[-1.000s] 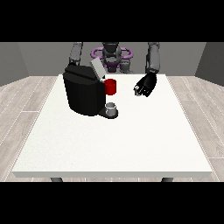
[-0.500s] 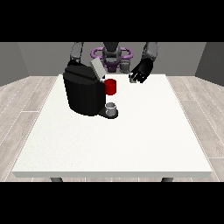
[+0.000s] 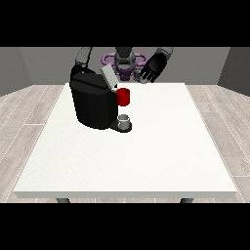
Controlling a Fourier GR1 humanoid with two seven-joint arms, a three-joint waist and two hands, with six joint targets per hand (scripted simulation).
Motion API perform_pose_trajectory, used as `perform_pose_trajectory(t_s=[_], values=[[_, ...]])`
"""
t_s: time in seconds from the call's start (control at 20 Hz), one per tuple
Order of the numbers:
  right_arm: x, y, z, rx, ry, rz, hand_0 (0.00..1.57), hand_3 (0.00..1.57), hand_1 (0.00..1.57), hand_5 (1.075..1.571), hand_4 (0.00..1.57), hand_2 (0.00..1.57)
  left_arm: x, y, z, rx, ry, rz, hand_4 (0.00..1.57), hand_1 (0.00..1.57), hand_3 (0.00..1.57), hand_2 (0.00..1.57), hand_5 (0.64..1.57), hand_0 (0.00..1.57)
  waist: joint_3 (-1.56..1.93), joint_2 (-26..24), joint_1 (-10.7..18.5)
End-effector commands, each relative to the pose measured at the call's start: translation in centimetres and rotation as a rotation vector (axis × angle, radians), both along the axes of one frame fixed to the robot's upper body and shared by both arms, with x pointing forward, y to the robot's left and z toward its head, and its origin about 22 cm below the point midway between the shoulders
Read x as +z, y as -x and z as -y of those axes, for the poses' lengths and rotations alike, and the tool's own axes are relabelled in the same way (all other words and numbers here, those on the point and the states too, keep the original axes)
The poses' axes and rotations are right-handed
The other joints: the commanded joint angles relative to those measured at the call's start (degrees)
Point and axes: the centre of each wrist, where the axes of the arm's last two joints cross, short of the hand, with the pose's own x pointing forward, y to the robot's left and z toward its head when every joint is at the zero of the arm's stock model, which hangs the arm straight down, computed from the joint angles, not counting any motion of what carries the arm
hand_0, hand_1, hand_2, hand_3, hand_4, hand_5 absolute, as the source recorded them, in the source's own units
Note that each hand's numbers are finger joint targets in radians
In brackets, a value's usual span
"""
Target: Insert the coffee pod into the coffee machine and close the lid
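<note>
Coffee machine [image 3: 93, 105] blk, lid [image 3: 108, 77] grey. Red mug beside it; small grey cup [image 3: 125, 120] on blk base. Worktop [image 3: 132, 161] white. Robot hand [image 3: 152, 68] at view's right blk. Floor [image 3: 29, 107] lt grey wood-plank pattern; robot torso [image 3: 124, 61] purple/grey.

Room and table as I see them from the front camera.

A large white table [image 3: 146, 161] fills most of my view, its top a plain matte square with two dark legs [image 3: 62, 200] just showing under the near edge. Around it I see a floor of pale grey wood-look planks [image 3: 24, 122]. Behind stands a flat grey wall [image 3: 44, 66], meeting darker side walls at both corners. The light is even and soft.
</note>
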Motion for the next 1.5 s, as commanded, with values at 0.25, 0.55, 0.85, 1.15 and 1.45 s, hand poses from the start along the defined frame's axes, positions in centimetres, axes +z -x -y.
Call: perform_pose_trajectory(t_s=[0.25,0.55,0.85,1.15,1.45], values=[[3.0,-2.1,0.6,0.002,0.007,0.079,0.00,0.00,0.00,1.571,0.00,0.00,8.7,-1.9,0.6,0.053,0.088,0.061,0.49,1.20,1.26,1.24,1.571,1.20,0.00,3.76,-3.82],[3.6,-2.5,-0.5,-0.001,-0.005,0.134,0.00,0.00,0.00,1.571,0.19,0.00,13.2,-1.9,-0.6,0.059,0.048,0.149,0.49,1.20,1.26,1.27,1.571,1.20,0.01,7.26,-5.01],[6.9,-4.3,-0.2,0.017,-0.003,0.195,0.00,0.00,0.00,1.571,0.15,0.00,16.1,-2.0,-1.0,0.088,0.060,0.228,0.47,1.27,1.26,1.30,1.571,1.27,0.00,12.21,-8.01],[8.0,-4.2,-2.5,0.061,0.006,0.167,0.00,0.00,0.00,1.571,0.00,0.00,13.5,-2.6,-0.7,0.125,0.050,0.184,0.47,1.19,1.23,1.27,1.571,1.19,-0.02,12.21,-9.89],[8.0,-4.7,-0.9,-0.012,-0.006,0.202,0.00,0.00,0.00,1.571,0.03,0.00,12.4,-2.5,-0.7,0.053,0.051,0.193,0.43,1.26,1.23,1.29,1.571,1.26,-0.01,13.09,-7.20]])
